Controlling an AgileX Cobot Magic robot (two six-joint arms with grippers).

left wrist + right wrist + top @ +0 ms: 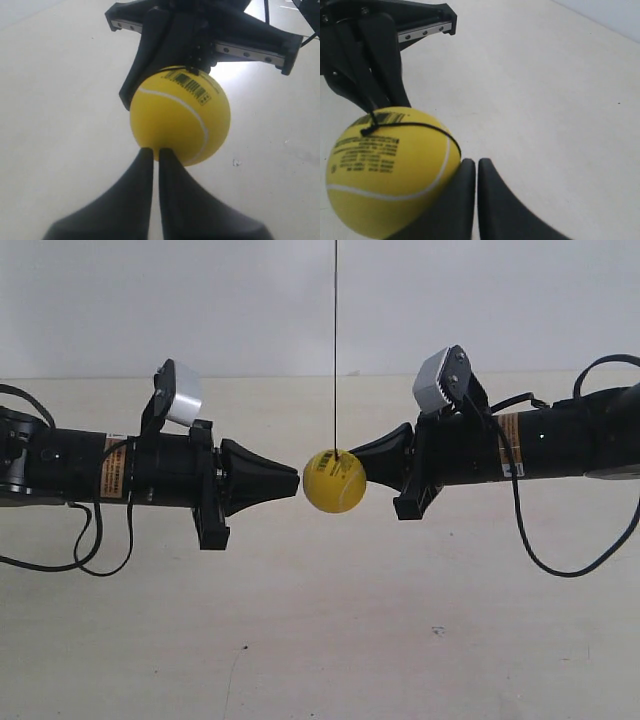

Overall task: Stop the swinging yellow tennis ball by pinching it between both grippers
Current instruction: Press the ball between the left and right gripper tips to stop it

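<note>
The thin dark string (336, 340) is cut off by the exterior view's top edge. The small dark label (336, 466) on the bright yellow tennis ball (334, 492) is seen there; its print cannot be read.

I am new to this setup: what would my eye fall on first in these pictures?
First, the yellow tennis ball, hanging in mid-air on a thin dark string at the centre of the exterior view. Then the left gripper and the right gripper, both shut to black points, facing it from opposite sides, tips at or near its surface.
</note>
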